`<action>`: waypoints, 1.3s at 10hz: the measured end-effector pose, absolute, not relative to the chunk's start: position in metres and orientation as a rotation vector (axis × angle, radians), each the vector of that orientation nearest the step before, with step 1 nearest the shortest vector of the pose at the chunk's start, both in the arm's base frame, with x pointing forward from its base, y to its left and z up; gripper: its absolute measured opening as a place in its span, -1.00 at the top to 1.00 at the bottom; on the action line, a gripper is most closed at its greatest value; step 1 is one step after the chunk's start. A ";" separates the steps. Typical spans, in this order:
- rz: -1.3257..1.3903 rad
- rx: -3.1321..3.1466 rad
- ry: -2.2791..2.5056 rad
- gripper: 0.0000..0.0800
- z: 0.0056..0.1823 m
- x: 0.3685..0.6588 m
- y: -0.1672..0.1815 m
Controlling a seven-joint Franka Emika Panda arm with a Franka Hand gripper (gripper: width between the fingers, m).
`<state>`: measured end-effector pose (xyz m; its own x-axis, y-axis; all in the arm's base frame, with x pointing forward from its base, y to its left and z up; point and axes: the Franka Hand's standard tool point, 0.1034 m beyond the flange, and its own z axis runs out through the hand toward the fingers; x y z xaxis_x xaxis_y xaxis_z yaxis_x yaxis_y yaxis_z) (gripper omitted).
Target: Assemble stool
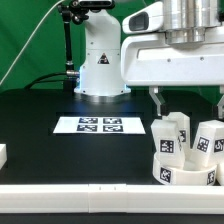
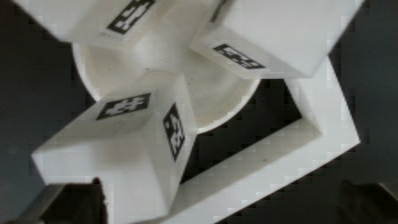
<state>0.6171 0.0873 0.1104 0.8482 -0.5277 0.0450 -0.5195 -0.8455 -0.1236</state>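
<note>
The stool's round white seat (image 1: 186, 173) lies at the front on the exterior view's right. Chunky tagged legs (image 1: 172, 136) (image 1: 207, 141) stand up out of it, leaning a little. My gripper (image 1: 188, 104) hangs just above them, open, with nothing held. In the wrist view the seat (image 2: 222, 95) carries three legs. The nearest leg (image 2: 135, 135) reaches down between my fingers, and both dark fingertips show beside it. The other two legs (image 2: 267, 45) (image 2: 121, 18) stand farther off.
The marker board (image 1: 100, 125) lies flat mid-table in front of the robot base (image 1: 100, 70). A long white bar (image 1: 90, 189) edges the table's front, and its corner (image 2: 306, 135) wraps round the seat. A small white piece (image 1: 3, 155) sits at the exterior view's left edge.
</note>
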 end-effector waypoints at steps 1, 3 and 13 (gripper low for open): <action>-0.124 -2.949 0.719 -0.62 0.110 0.617 0.087; -0.141 -3.003 0.501 -0.62 0.110 0.618 0.086; -0.187 -2.995 -1.055 -0.62 0.109 0.629 0.068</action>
<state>0.6290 0.0682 0.1094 0.7731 0.6267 0.0977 0.6220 -0.7792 0.0765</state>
